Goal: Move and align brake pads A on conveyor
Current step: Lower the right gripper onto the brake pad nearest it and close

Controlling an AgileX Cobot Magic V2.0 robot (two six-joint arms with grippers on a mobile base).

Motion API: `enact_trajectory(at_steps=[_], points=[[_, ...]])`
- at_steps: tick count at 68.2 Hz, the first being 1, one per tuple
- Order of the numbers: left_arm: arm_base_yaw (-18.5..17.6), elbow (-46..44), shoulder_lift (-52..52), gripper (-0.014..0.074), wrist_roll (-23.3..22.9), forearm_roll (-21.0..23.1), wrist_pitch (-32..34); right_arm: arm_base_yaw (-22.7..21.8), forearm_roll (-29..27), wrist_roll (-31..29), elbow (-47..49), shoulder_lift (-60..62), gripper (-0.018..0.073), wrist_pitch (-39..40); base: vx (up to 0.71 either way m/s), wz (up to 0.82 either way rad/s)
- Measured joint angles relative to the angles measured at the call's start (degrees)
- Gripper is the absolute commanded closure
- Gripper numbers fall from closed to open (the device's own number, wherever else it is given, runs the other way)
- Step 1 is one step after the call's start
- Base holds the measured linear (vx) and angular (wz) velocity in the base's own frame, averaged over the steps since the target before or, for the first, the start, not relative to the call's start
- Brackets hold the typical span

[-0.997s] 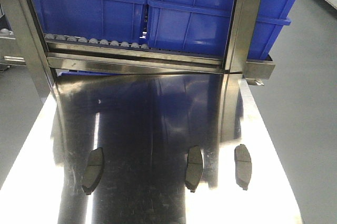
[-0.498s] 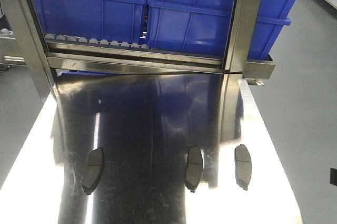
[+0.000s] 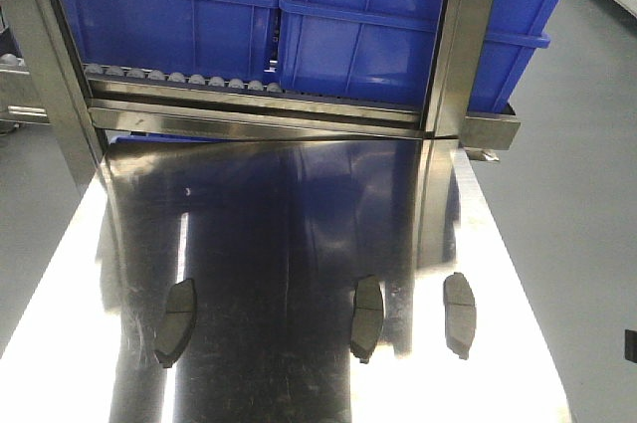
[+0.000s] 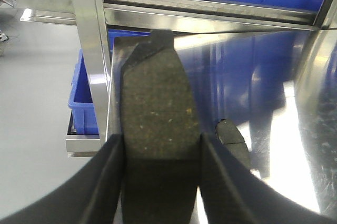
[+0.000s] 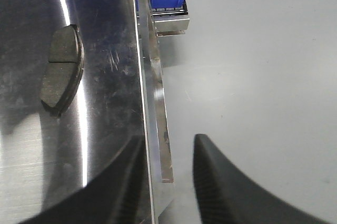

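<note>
Left wrist view showed we held one brake pad point(image 4: 158, 103) clamped in the left gripper point(image 4: 160, 147), while the right gripper point(image 5: 167, 145) gaped empty and three pads point(image 3: 176, 321) point(image 3: 366, 317) point(image 3: 460, 314) awaited moving by the steel table point(image 3: 299, 224)'s near edge.

Blue bins point(image 3: 398, 35) and a steel rail point(image 3: 259, 116) are walling off the top of the frame. Three brake pads point(image 3: 366, 317) are lying across the lower steel table point(image 3: 279, 224), leaving wide passing room between the left and middle ones.
</note>
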State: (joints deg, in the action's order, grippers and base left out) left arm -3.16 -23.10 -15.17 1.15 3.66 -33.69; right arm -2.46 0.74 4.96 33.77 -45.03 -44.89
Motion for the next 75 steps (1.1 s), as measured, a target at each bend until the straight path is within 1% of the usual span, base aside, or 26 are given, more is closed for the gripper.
enact_trajectory(at_steps=[5, 10, 20, 27, 33, 40, 49, 62, 75], points=[[0.0, 0.0, 0.0, 0.0602, 0.0, 0.0, 0.0, 0.0, 0.0, -0.64, 0.0, 0.0, 0.0126, 0.0, 0.0, 0.0], [0.0, 0.0, 0.0, 0.0602, 0.0, 0.0, 0.0, 0.0, -0.74, -1.33, 0.0, 0.0, 0.01, 0.0, 0.0, 0.0], [0.0, 0.0, 0.0, 0.0602, 0.0, 0.0, 0.0, 0.55, -3.36, -4.55, 0.0, -0.12, 0.01, 0.0, 0.0, 0.0], [0.0, 0.0, 0.0, 0.0602, 0.0, 0.0, 0.0, 3.55, -7.45, -8.78, 0.22, -1.97, 0.0102, 0.05, 0.0, 0.0], [0.0, 0.0, 0.0, 0.0602, 0.0, 0.0, 0.0, 6.93, -8.95, -9.8, 0.46, -5.75, 0.0102, 0.39, 0.0, 0.0], [0.0, 0.0, 0.0, 0.0602, 0.0, 0.0, 0.0, 10.89, -8.88, -7.42, 1.84, -11.31, 0.0102, 1.5, 0.0, 0.0], [0.0, 0.0, 0.0, 0.0602, 0.0, 0.0, 0.0, 15.0, -6.97, -2.06, 6.39, -19.44, 0.0102, 2.62, 0.0, 0.0], [0.0, 0.0, 0.0, 0.0602, 0.0, 0.0, 0.0, 17.86, -4.31, 5.71, 14.85, -31.27, 0.0109, 2.75, 0.0, 0.0], [0.0, 0.0, 0.0, 0.0602, 0.0, 0.0, 0.0, 19.11, -3.94, 9.04, 21.4, -42.03, 0.0109, 1.5, 0.0, 0.0]])
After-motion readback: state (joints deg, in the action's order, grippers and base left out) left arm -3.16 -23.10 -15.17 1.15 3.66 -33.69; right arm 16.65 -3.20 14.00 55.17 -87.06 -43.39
